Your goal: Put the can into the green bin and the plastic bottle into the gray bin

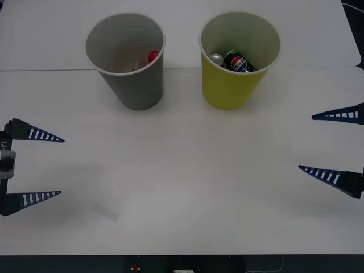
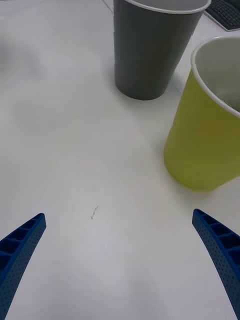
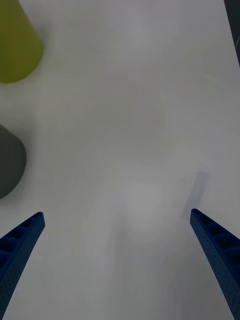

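Note:
The can, dark blue with a Pepsi logo, lies inside the green bin at the back right. Inside the gray bin at the back left, the red cap of the plastic bottle shows; the rest of the bottle is hidden by the wall. My left gripper is open at the table's left edge, holding nothing. My right gripper is open at the right edge, also holding nothing. In the right wrist view the right gripper faces the green bin and the gray bin from a distance.
A silver can top lies beside the Pepsi can in the green bin. The left wrist view has the left gripper over bare white table, with the green bin and gray bin at one side.

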### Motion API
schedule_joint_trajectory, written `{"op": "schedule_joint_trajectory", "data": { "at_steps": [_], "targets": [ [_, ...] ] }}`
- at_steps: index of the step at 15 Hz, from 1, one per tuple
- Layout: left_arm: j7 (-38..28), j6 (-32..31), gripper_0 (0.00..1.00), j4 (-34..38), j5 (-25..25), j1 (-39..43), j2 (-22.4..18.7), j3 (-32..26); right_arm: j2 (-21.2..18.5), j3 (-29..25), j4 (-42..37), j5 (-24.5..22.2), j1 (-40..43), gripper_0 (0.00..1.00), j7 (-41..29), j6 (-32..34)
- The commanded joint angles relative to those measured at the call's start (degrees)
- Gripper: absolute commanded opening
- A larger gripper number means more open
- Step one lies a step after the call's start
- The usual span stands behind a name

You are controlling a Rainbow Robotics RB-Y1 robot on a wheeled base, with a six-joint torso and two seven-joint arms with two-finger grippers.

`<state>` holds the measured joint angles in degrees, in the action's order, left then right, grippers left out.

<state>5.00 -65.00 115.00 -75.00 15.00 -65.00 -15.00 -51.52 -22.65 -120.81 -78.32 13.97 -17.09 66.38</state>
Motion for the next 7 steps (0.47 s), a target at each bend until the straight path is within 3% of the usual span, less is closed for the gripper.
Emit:
{"op": "schedule_joint_trajectory", "data": {
  "at_steps": [1, 7],
  "targets": [
    [0.0, 0.0, 1.0, 0.0, 0.0, 0.0, 0.0, 0.0, 1.9, -1.3, 0.0, -0.1, 1.4, 1.0, 0.9, 2.8],
    [0.0, 0.0, 1.0, 0.0, 0.0, 0.0, 0.0, 0.0, 3.2, -1.5, 0.0, -0.1, 2.0, 1.0, 1.2, 3.0]
  ]
}}
